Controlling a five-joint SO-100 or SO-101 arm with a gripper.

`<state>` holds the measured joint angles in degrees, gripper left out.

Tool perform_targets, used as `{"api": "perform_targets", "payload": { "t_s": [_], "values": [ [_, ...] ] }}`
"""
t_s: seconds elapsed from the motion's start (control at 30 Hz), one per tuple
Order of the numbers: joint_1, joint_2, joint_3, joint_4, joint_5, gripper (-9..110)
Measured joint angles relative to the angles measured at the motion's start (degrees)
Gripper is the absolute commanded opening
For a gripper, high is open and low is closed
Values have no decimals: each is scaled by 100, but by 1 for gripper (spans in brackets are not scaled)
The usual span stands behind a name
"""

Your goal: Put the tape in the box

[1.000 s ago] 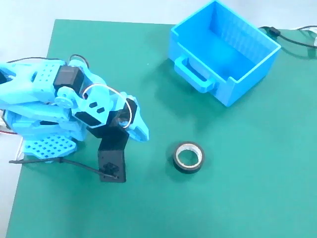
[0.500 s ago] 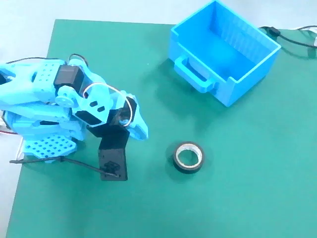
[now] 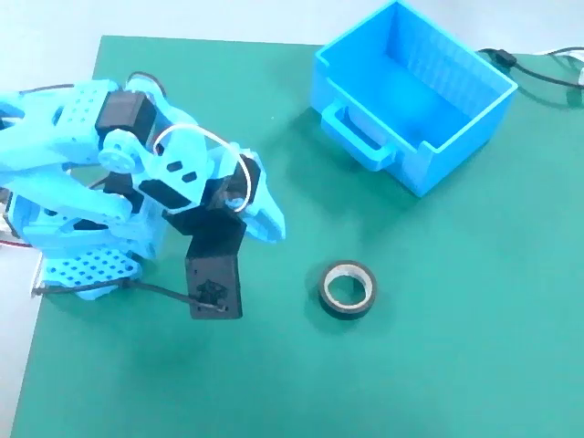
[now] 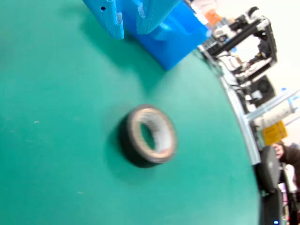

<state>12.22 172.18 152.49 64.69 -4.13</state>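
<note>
Tape [image 3: 347,289] is lying flat on the green mat [image 3: 438,347] in the fixed view, well apart from the blue box [image 3: 415,96]; our gripper [image 3: 266,228] is hovering left of it, holding nothing. In the wrist view, we are seeing the tape [image 4: 147,136] below our fingertips [image 4: 115,21], which are standing narrowly parted.

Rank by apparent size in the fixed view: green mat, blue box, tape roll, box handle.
1. green mat
2. blue box
3. box handle and tape roll: look about alike, so I won't rank them.
</note>
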Motion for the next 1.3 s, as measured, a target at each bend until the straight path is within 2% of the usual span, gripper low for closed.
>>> {"api": "perform_targets", "payload": {
  "t_s": [0.4, 0.83, 1.3],
  "values": [
    [721, -3560, -2874, 387, -9, 18],
    [642, -5432, -3375, 809, -439, 32],
    [431, -6363, -3384, 773, -527, 37]
  ]
}}
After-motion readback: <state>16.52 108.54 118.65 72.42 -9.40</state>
